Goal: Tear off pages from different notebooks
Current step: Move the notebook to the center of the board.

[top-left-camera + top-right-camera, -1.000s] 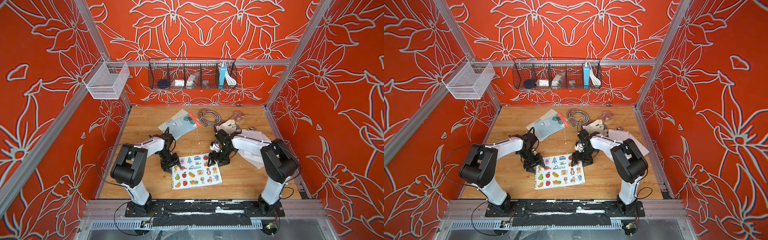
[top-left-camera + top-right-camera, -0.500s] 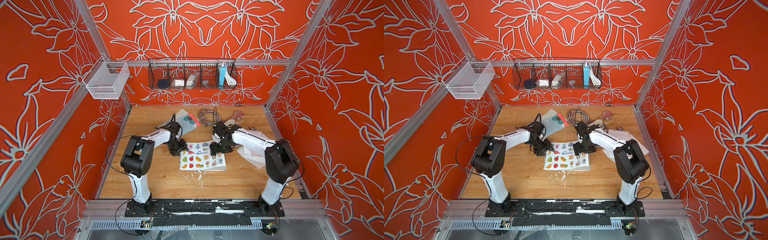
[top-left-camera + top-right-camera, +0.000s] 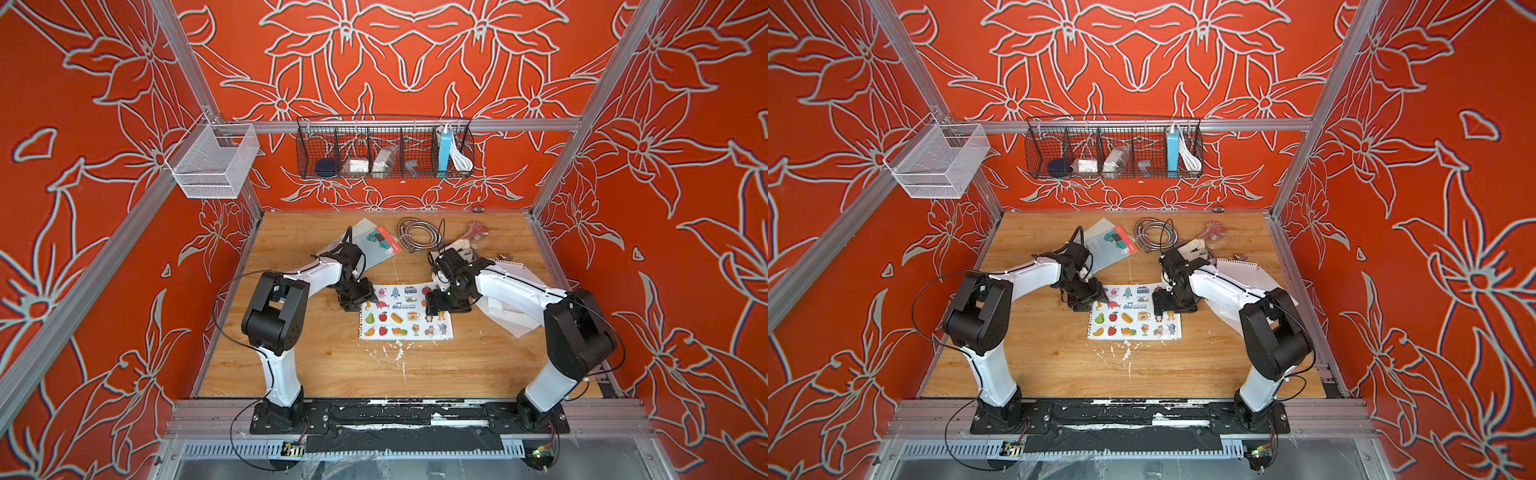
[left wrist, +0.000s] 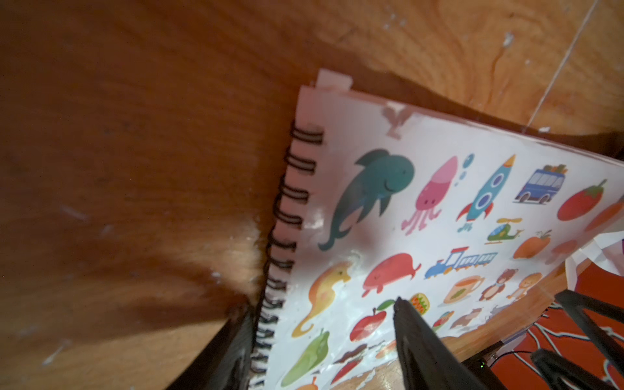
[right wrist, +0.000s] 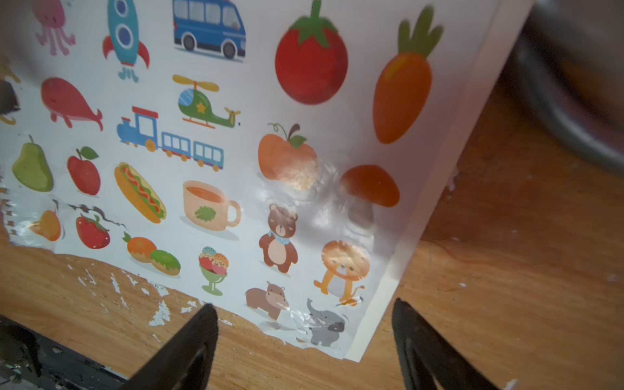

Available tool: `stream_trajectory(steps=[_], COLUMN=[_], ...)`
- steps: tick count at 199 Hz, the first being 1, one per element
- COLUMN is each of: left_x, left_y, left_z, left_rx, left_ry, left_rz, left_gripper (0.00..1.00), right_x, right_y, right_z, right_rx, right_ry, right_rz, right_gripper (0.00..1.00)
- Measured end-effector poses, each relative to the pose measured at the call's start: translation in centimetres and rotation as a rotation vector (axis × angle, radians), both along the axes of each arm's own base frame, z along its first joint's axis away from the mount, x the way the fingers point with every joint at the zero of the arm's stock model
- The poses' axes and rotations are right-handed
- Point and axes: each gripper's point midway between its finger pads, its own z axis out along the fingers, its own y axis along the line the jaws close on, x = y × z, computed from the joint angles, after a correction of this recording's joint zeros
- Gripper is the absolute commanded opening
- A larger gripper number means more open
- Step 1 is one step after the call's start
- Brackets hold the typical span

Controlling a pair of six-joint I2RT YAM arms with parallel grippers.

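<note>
Three notebooks on the table (image 3: 332, 365). The picture notebook (image 3: 405, 313) lies flat mid-table, cover shut, with its spiral (image 4: 287, 216) on the left arm's side. The blue notebook (image 3: 376, 245) with a red strip sits further back, on top of a pale grey-green notebook (image 3: 360, 225) that is mostly covered.

Loose white pages (image 3: 513, 320): several, overlapping, on the right side partly under the right arm. Can't tell the exact count. The rearmost one shows a ragged punched edge.

Two arms, both reaching in and bent down over the picture notebook.
- **Left gripper** (image 3: 358, 296): at the notebook's far left corner. In the wrist view the fingers (image 4: 418, 344) are spread, one just outside the spiral and the other over the cover by the apple. Nothing is clamped.
- **Right gripper** (image 3: 437, 301): at the notebook's right edge. In the wrist view the jaws are wide apart with the elephant corner of the cover showing between them. It holds nothing, and can't tell whether it touches the cover.

One coiled metal hose (image 3: 417, 235) lies at the back of the table. One black wire basket (image 3: 384, 147) with small items hangs on the back wall, and one white mesh basket (image 3: 212, 166) hangs on the left rail.

The tabletop is wood-grain, with white paper flecks (image 3: 395, 353) just in front of the picture notebook. The walls (image 3: 415, 62) are orange with pale flower outlines.
</note>
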Motion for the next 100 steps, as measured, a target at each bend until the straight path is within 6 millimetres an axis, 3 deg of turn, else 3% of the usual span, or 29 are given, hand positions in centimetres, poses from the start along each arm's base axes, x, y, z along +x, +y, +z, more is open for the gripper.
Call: stream_trajectory(steps=[100], left_x=[0.0], left_y=[0.0], left_z=[0.0], left_rx=[-0.001], left_ry=[0.0], left_rz=[0.0], left_gripper=[0.64], right_x=[-0.8], right_y=[0.3], right_z=[-1.7], right_rx=[0.026], right_ry=[0.08], right_rz=[-0.011], right_gripper=[0.83])
